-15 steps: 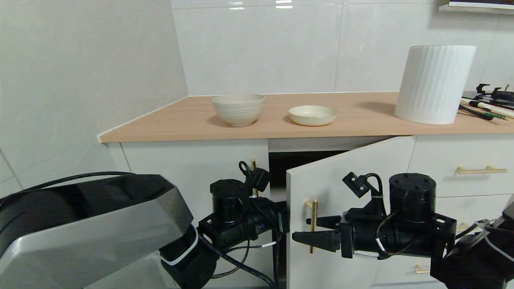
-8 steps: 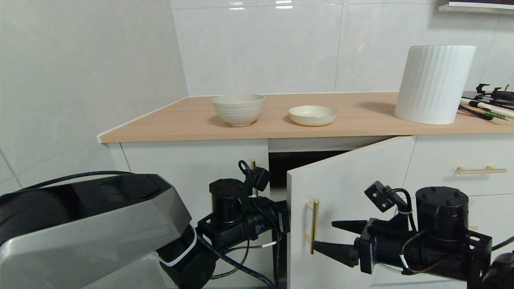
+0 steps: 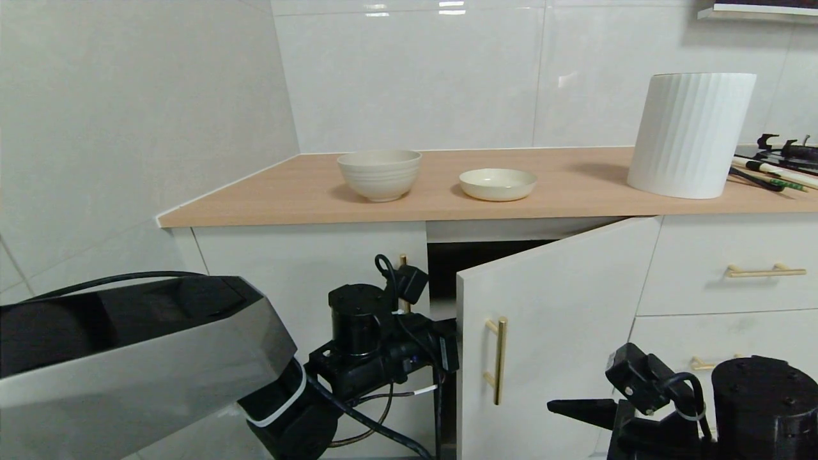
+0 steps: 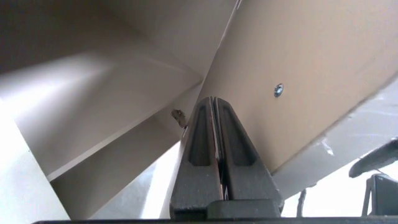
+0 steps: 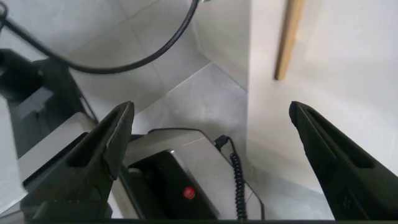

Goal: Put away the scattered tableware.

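The right hand (image 5: 208,124) has its fingers wide apart and holds nothing. It hangs low in front of the cabinet door (image 3: 549,300), beside and below the brass handle (image 3: 500,359). The left hand (image 4: 214,109) has its fingers pressed together, also empty, and it points into the gap at the free edge of this half-open door.

The tableware is on the desk (image 3: 575,185): a deep bowl (image 3: 379,172) on the left and a shallow dish (image 3: 498,183) near it on the right, apart from each other. A tall white ribbed container (image 3: 693,131) stands further right.

Both pieces lie above and beyond the two hands, so I think each arm must first rise over the desk edge. The left arm seems nearer to the bowl. The dish sits about between the two arms.
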### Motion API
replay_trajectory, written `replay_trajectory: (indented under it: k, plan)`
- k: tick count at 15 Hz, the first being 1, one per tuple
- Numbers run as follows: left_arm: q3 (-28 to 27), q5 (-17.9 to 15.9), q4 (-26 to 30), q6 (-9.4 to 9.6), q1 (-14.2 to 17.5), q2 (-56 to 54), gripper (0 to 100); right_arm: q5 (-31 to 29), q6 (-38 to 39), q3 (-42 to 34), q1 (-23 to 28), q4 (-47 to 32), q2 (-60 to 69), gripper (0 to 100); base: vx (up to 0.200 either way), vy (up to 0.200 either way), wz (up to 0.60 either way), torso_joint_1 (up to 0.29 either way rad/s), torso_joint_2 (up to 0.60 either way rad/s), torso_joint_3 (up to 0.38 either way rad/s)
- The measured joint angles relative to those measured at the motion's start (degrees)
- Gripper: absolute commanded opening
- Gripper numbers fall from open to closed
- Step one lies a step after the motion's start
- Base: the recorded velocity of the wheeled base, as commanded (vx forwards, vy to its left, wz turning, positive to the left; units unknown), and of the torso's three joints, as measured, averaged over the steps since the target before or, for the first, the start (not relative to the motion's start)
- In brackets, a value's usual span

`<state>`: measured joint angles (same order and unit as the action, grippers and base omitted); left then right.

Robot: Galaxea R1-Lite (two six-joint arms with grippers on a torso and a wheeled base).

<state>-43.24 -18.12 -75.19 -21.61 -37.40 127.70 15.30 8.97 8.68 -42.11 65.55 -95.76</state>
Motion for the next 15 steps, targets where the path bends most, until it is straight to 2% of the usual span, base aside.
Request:
replay_trajectory:
  k: [3, 7, 15]
  plan:
    - [0.1, 0.0, 0.9, 0.0, -0.2, -0.5, 0, 0.0, 0.2, -0.3, -1.4, -0.1, 0.7, 100, 0.0, 0.0, 0.0, 0.0, 0.0, 0.0]
    - [-1.2, 0.1, 3.2, -0.09, -0.6, -0.5, 0, -0.1, 0.2, -0.3, -2.2, -1.2, 1.1, 100, -0.2, 0.0, 0.0, 0.005, 0.0, 0.0]
    - [-7.1, -0.2, 10.5, -0.09, -1.4, 0.3, 0, 0.0, 0.2, -0.3, -2.7, -1.1, 1.3, 100, 0.0, 0.0, 0.0, 0.0, 0.0, 0.0]
